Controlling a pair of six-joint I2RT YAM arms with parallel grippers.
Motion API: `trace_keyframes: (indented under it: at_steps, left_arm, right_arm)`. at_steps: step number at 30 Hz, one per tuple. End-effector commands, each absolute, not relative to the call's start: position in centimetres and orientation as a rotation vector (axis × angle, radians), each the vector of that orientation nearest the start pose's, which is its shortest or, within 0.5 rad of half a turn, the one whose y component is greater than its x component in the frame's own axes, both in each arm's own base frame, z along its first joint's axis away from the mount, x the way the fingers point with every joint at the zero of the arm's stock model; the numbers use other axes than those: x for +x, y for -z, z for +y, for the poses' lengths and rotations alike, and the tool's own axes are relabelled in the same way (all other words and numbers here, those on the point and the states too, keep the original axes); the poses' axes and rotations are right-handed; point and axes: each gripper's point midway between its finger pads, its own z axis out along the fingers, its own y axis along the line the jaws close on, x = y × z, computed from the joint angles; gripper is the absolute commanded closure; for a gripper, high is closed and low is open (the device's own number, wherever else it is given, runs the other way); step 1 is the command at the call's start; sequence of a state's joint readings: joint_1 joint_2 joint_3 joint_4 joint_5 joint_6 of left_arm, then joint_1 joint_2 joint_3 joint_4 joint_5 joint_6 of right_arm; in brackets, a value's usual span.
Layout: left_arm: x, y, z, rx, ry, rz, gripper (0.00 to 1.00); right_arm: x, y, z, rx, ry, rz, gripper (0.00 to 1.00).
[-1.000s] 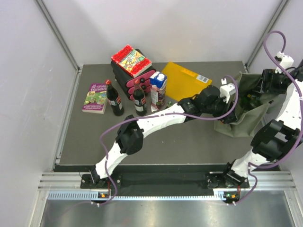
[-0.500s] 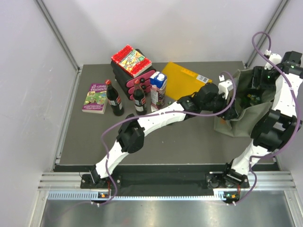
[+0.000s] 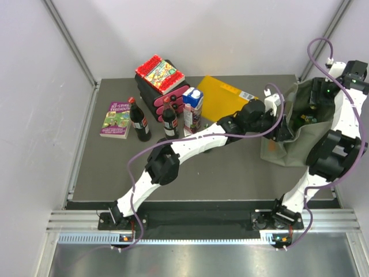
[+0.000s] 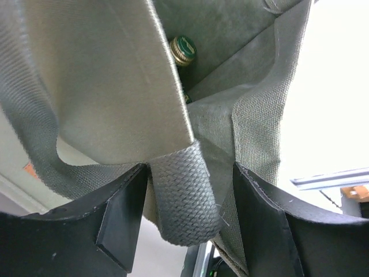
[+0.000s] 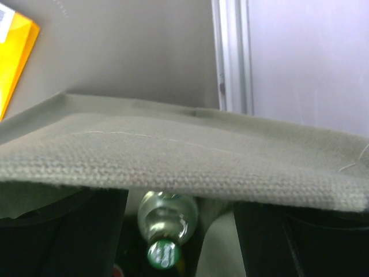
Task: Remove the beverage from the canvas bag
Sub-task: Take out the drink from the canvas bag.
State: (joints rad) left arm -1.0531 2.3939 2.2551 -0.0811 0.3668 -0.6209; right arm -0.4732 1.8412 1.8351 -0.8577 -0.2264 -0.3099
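beverage (image 5: 166,225): clear bottle with a green cap, neck up, standing down inside the canvas bag (image 3: 288,153); not out yet.
bag: right side of the table (image 3: 202,167), sides floppy, mouth spread open.
change, right: over the last second the right gripper (image 3: 316,95) has swung down from the bag's right flank and come in over the far rim; its wrist view now looks down into the mouth.
change, left: the left gripper (image 4: 190,173) has eased a little closer to the bag's left rim, and that rim now stands a touch higher.
meaning: my read is that the opening work is about done. the bag is spread, the bottle is exposed, and the reach-in can begin. nothing is lifted yet.
left gripper state: jaws apart. the bag's strap (image 4: 181,196) loops between them, close against one finger with a gap at the other. it looks hooked rather than pinched.
right gripper state: jaws apart, nothing held. the bag's rim crosses in front of the fingers and hides their tips.
beverage vs right gripper: the cap is straight below, lined up with the gap between the two fingers, not touching.
beverage vs left gripper: deeper in the bag, beyond the strap, well apart.
risk: the rim cloth could snag the right fingers on the way down.
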Motion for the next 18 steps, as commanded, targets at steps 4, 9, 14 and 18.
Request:
trace_keyframes:
  at_steps: [4, 9, 14, 18]
  left_arm:
    - [28.2, -19.4, -63.8, 0.682, 1.402, 2.003, 0.35]
    - [28.5, -19.0, -63.6, 0.673, 1.386, 2.022, 0.35]
    - [28.8, -18.9, -63.3, 0.666, 1.365, 2.032, 0.35]
    - [28.9, -18.9, -62.9, 0.671, 1.352, 2.043, 0.34]
  right_arm:
    - [45.6, -20.7, -22.5, 0.122, 0.22, 2.341, 0.3]
    - [45.9, -18.6, -22.3, 0.11, 0.183, 2.38, 0.31]
    - [45.4, -16.5, -21.8, 0.097, 0.154, 2.419, 0.34]
    - [45.3, -15.8, -21.6, 0.088, 0.14, 2.419, 0.44]
